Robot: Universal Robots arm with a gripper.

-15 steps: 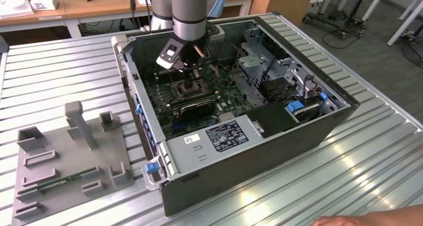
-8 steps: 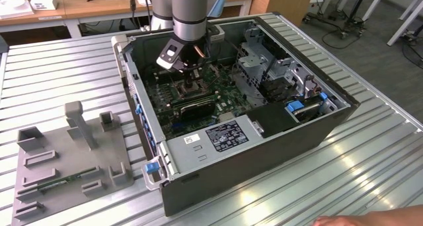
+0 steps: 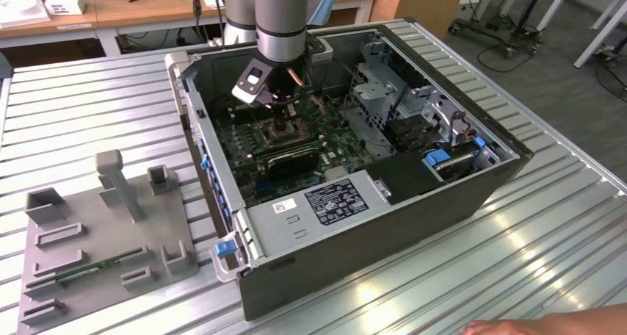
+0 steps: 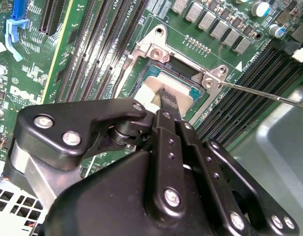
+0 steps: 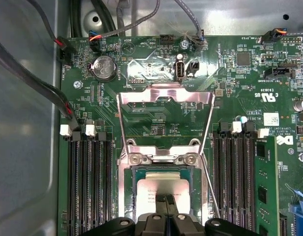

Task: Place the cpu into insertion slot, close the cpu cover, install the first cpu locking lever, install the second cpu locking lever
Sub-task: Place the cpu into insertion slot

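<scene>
Pincer (image 4: 168,101) housing and its black linkages sit closest to the lens in both wrist views. The two fingers are drawn together with no gap that I can see, tips down on the top face of the cpu (image 5: 153,184). They pinch nothing between them.

Position of chip: the cpu lies flat and square inside the insertion slot (image 5: 127,196), with green rim showing along its visible sides. It looks seated, though the edge under the fingers is hidden.

Status of cpu cover (image 5: 163,92): open, laid back from the slot on its hinge, green board showing through its window.

One locking lever (image 4: 259,92), a thin wire rod, stands free beside the slot, unlatched. A second one I cannot make out with certainty.

Exterior view: the arm reaches down into the open computer case (image 3: 392,225), which lies on the slatted metal tabletop (image 3: 548,225).

Judgement, step in hand: placing the chip, at or near its end. Cover and both levers are not yet done.

Judgement, what a further move calls for: a straight lift off the chip with no sideways drag, since a nudge could shift it on its contacts. Any work on the cover needs contact on the thin frame's far edge, and room is tight between the memory slots (image 5: 90,187) on either side.
</scene>
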